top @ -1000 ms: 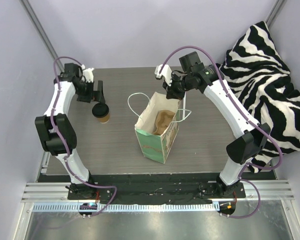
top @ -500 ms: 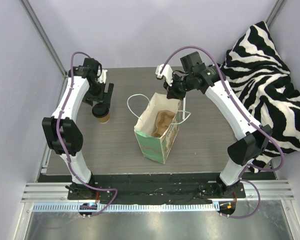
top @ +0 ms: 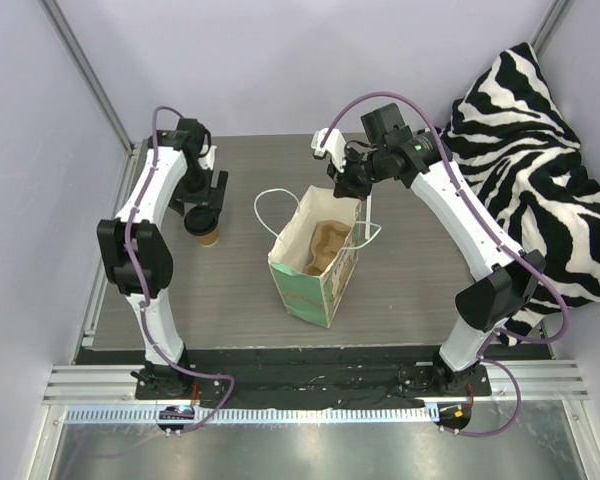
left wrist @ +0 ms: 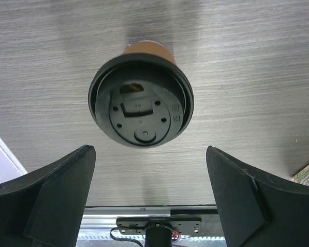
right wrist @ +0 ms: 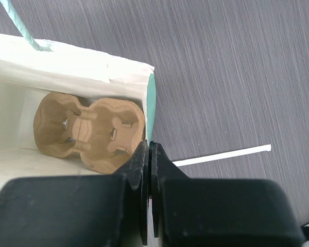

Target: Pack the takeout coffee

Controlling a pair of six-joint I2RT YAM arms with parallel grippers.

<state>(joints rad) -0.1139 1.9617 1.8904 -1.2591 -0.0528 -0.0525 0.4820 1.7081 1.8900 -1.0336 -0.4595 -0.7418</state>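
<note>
The cup (left wrist: 140, 100) stands upright on the table (top: 230, 290) with its lid on, left of the bag (top: 305, 290) and well apart from it. The left gripper (left wrist: 148, 170) hangs over it, its fingers spread wide to either side of the lid and touching nothing. The bag stands open mid-table, with the carrier (right wrist: 90, 131) lying empty at the bottom. The right gripper (right wrist: 148, 154) has its jaws pressed together on the bag's far rim, holding the mouth open, it seems. As I judge it, the bag is ready and the cup is not yet grasped. Gripping it, lifting it, carrying it across and lowering it into the carrier are all left.
</note>
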